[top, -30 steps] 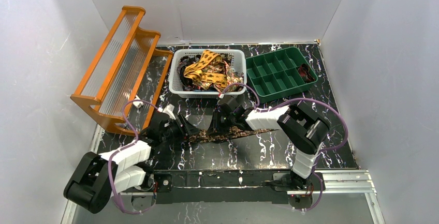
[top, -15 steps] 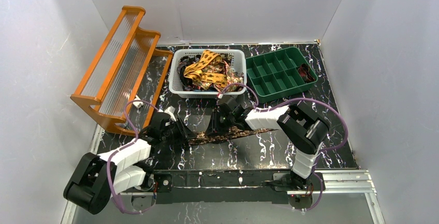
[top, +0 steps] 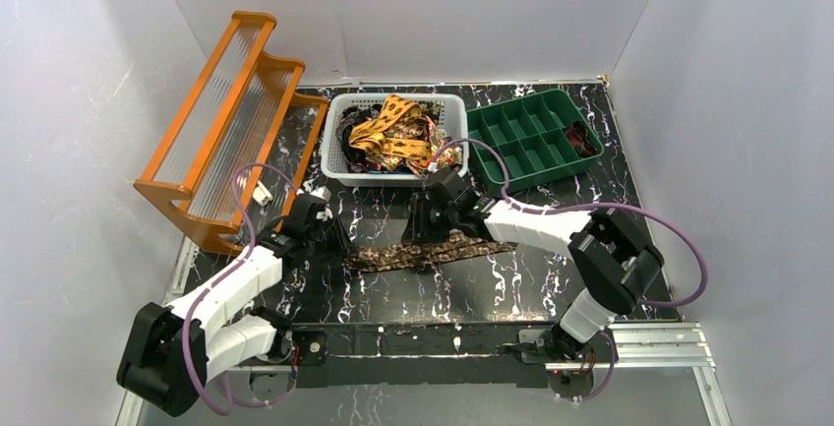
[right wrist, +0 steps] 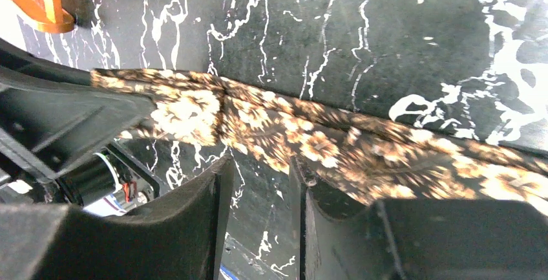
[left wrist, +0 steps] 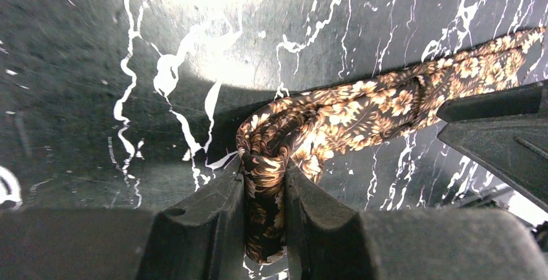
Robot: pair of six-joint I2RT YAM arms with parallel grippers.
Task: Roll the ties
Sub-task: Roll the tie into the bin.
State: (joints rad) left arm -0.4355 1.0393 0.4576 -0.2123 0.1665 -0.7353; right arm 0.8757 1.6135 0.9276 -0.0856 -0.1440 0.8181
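Left wrist: tie [left wrist: 362,108] end hidden inside left gripper [left wrist: 265,183] pinch.

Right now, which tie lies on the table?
The brown floral tie, stretched flat on the tabletop, its folded end pinched in the left gripper. The yellow and dark ones lie tangled in the white basket.

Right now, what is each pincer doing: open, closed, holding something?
Left pincer: closed on the folded end of the brown floral fabric necktie.
Right pincer: open, holding nothing.
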